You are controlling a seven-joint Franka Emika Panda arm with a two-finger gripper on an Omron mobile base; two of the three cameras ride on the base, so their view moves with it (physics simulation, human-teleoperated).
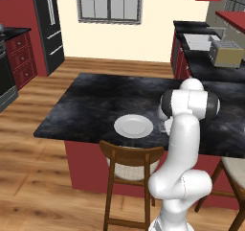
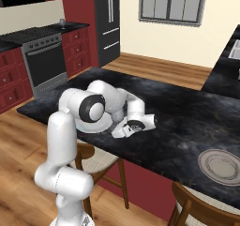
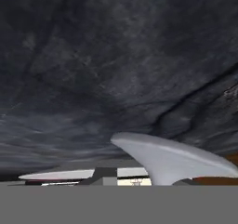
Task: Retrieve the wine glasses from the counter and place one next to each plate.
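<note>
My gripper (image 2: 120,132) is down at the black marbled counter (image 2: 187,122), just right of the white plate (image 1: 133,126), which the arm partly covers in the right base view. In the hand view a grey wine glass (image 3: 172,160) looms very close to the camera, low over the stone, with the white plate's rim (image 3: 56,174) to its left. How the jaws stand around the glass is unclear. A second wine glass (image 2: 62,23) stands on the far counter beside the stove. The greyish patterned plate (image 2: 220,164) lies further right on the island.
Wooden chairs (image 1: 131,165) (image 2: 197,208) stand at the island's near edge, and another seat (image 1: 237,170) is at the right. A toaster (image 1: 225,53) and a sink (image 1: 198,40) sit on the back counter. The stove (image 2: 44,63) and the black fridge (image 2: 108,18) line the left wall.
</note>
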